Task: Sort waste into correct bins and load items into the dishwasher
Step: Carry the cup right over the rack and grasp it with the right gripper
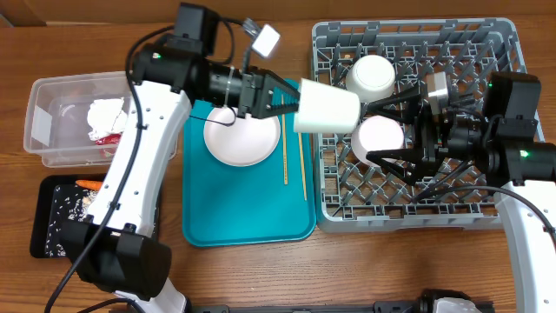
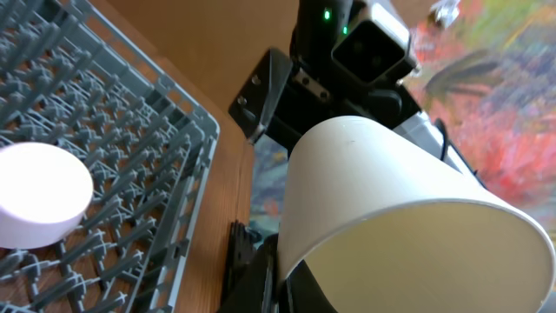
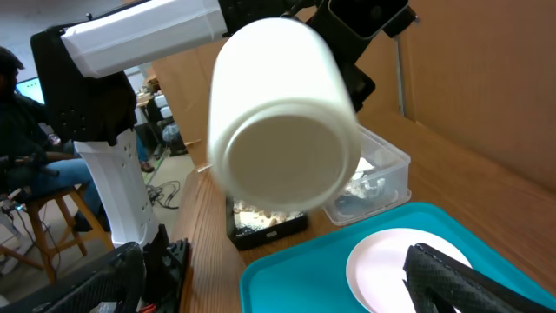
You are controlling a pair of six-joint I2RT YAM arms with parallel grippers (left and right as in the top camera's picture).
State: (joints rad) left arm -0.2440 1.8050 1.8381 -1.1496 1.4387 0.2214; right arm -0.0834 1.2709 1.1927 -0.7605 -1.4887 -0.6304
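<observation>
Left claw [image 1: 287, 101] tight on cup [image 1: 328, 107]

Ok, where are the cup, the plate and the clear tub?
cup [image 1: 327, 109], overhead view, on its side wall.
plate [image 1: 248, 143], overhead view, on its bare middle.
tub [image 1: 78, 82], overhead view, on the long rim nearest the picture's top edge.
</observation>
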